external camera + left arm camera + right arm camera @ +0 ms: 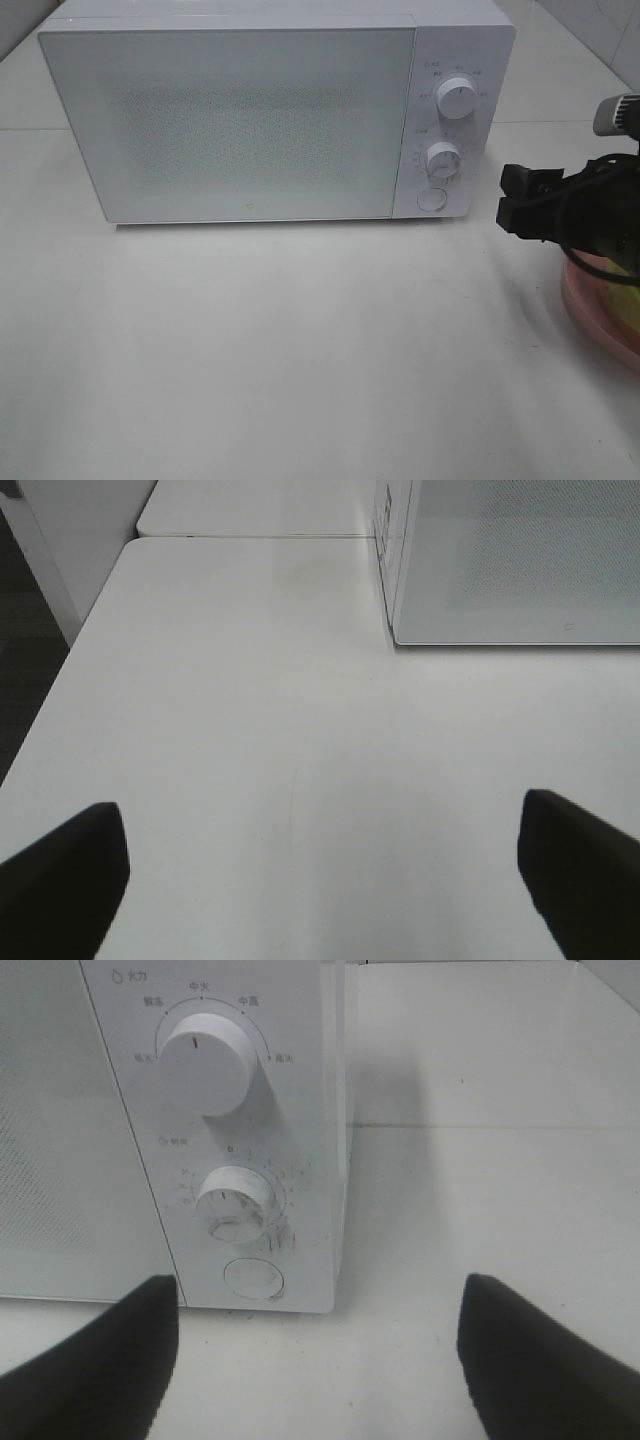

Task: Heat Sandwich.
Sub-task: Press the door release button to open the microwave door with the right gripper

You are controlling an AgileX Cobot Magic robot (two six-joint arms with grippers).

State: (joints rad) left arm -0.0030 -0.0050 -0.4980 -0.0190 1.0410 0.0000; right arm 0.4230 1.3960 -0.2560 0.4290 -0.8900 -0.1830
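A smooth white table (300, 350) fills the high view, with pale wall tiles (600, 25) in the far right corner. A boxy white microwave (240, 120) stands at the back with its door closed and a fine dotted mesh across the window. On its right panel sit two round white knobs above a round button (432, 199); the printing there is too small to read from here. At the right edge the black right gripper (512, 198) hangs above the table, its jaws parted with nothing between them, near the microwave's panel side but apart from it. Under the arm lies a round pink plate (590, 300), where only a yellow-green sliver of the sandwich (622, 292) shows.

The left wrist view shows bare table, a strip of dark floor (25, 680) and the microwave's front corner. The left gripper (320, 880) is spread wide and holds nothing.

The right wrist view faces the control panel. "火力" is printed at the top, and "中火" and "中高" arc over the upper knob (205, 1060), which has a short dark pointer mark. The lower knob (235, 1203) is ringed by tick marks with smudges around it.
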